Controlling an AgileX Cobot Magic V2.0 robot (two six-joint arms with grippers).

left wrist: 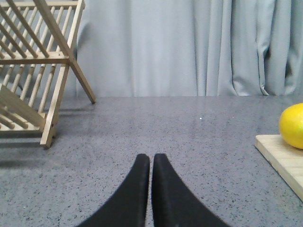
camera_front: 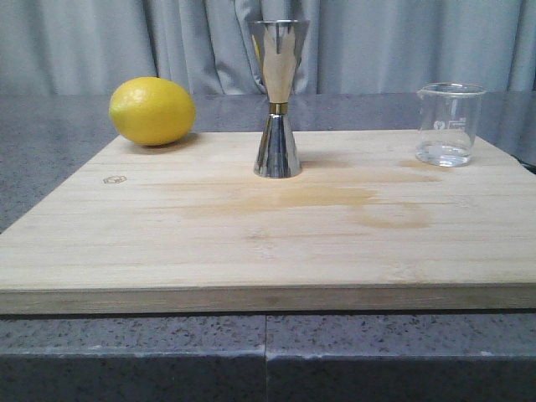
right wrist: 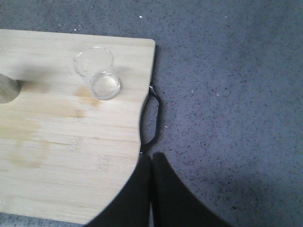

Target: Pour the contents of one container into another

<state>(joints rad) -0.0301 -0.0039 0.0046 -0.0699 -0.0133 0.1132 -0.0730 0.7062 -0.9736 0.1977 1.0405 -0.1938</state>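
Beaker [camera_front: 450,124] and jigger [camera_front: 278,99] upright on board [camera_front: 167,243], well apart.
Both claws pressed together, holding nothing: left [left wrist: 151,163], right [right wrist: 151,163]. Beaker: thin glass, slick, likely fragile; grip mid-wall.

Left gripper [left wrist: 151,163]: black fingers [left wrist: 135,189] pressed together, tips meeting, thin seam between them; nothing held. Pose low, pointing roughly level, forward.

Right gripper [right wrist: 151,163]: black fingers [right wrist: 165,194] closed against each other, tips touching, nothing between. Wrist raised, pointing steeply downward. Exact height hard to judge from this angle.

Both grippers idle, in contact with nothing, as far as wrist views show. Arm links behind fingers out of frame.
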